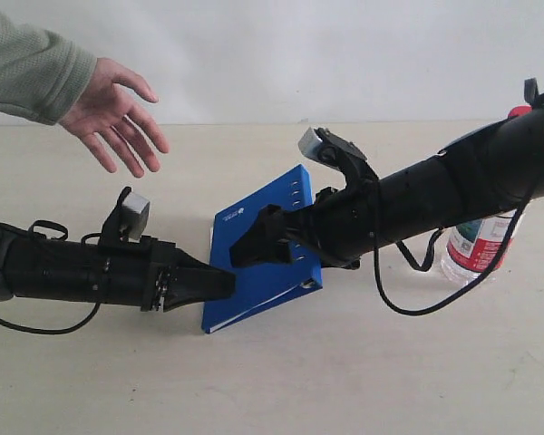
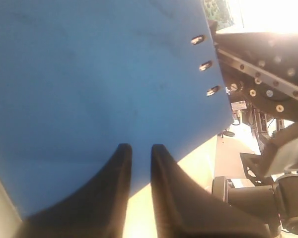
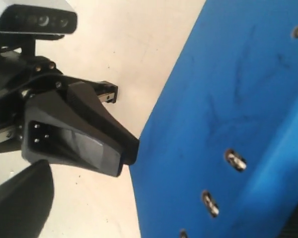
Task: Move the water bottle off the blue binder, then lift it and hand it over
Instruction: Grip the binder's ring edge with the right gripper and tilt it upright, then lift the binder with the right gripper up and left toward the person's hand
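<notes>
One table carries everything. My two arms lie low over it: left arm from the left, right arm from the right. Between them is one binder, tilted, its near left corner down on the table. My left gripper touches the binder's left edge, jaws pressed almost together with only a slit between them and nothing in it. My right gripper sits over the binder's face, jaws spread wide. One person's hand hangs open at far left. One bottle stands upright on the table at right, behind my right arm, well apart from the binder. Three slots show in my left wrist view.
</notes>
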You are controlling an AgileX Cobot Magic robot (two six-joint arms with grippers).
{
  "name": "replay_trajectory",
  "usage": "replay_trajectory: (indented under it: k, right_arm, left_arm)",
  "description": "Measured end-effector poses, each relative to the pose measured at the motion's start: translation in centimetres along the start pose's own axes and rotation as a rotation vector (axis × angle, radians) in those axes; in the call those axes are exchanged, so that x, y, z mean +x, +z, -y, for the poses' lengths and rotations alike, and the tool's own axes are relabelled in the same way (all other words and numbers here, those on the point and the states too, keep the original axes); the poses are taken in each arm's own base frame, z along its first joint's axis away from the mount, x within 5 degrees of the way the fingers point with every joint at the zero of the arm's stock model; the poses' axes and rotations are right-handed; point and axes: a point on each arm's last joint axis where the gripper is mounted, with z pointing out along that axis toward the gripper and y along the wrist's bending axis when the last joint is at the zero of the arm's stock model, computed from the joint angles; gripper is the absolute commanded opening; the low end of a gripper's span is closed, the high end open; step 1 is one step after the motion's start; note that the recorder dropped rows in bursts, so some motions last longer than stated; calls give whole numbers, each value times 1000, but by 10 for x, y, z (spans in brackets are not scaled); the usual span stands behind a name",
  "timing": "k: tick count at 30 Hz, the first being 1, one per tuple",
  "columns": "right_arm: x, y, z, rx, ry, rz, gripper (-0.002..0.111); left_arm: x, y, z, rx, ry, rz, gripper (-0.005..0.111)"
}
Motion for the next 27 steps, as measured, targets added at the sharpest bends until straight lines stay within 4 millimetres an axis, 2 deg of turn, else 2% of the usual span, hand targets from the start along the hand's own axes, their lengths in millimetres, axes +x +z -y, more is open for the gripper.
replay_trajectory:
  k: [4,6,8,9,10,11,21,25,27]
  right_arm:
    - [0,0,-2,-21,-38,0,93]
    - [0,0,-2,-21,-37,1,83]
    - [0,0,-1,-16,-34,3,47]
    - [-1,0,0,4,-21,11,34]
    - [-1,0,2,21,-14,16,5]
    - [-3,0,5,53,-8,29,0]
    - [-5,-3,1,49,-31,42,0]
    - [-12,-12,-4,97,-60,85,0]
    - [-17,-19,-6,135,-72,119,0]
  left_arm:
    - [0,0,0,0,4,0,14]
    - [0,0,0,0,6,0,14]
    - [0,0,0,0,8,0,14]
    - [0,0,0,0,8,0,14]
    - [0,0,0,0,8,0,14]
    - [0,0,0,2,8,0,14]
    - [-2,-4,-1,5,4,14,14]
    - [-2,-18,-2,-19,1,50,14]
    - [0,-29,4,-31,38,72,14]
